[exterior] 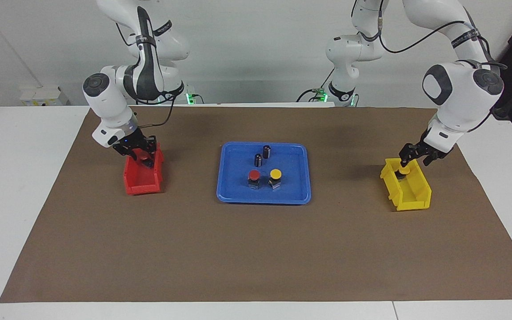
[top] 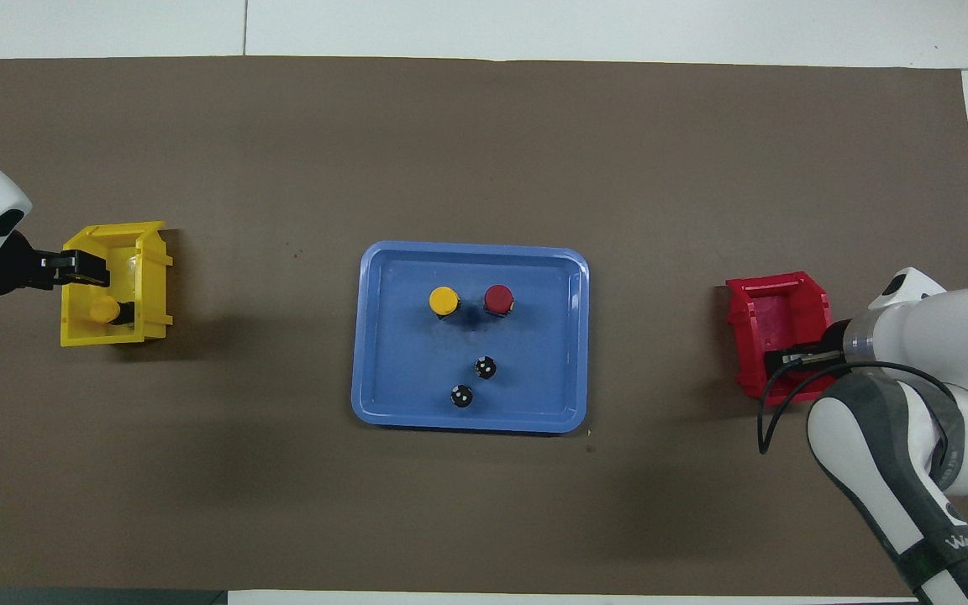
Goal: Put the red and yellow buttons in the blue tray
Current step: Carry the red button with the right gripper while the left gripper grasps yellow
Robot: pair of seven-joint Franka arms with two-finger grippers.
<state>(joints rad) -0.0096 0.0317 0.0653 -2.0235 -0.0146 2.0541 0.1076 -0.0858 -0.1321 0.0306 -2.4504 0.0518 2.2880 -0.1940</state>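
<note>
L gripper (exterior: 405,163) open above round-capped yellow button (exterior: 404,170); R gripper (exterior: 142,153) state unclear, in red bin (exterior: 142,180).

Two dark cylinders (exterior: 262,155) crowd the blue tray (exterior: 231,186) nearer the robots; its end bands, flanking the red button (exterior: 254,175) and yellow button (exterior: 275,174), lie bare.

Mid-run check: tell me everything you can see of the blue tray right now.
The blue tray is a flat, shallow rectangle of what looks like plastic, with rounded corners and a low rim. It lies level on the brown mat mid-table, between the red bin and yellow bin. Inside stand a red button and yellow button side by side, plus two dark capless cylinders nearer the robots. Neither gripper touches it.
</note>
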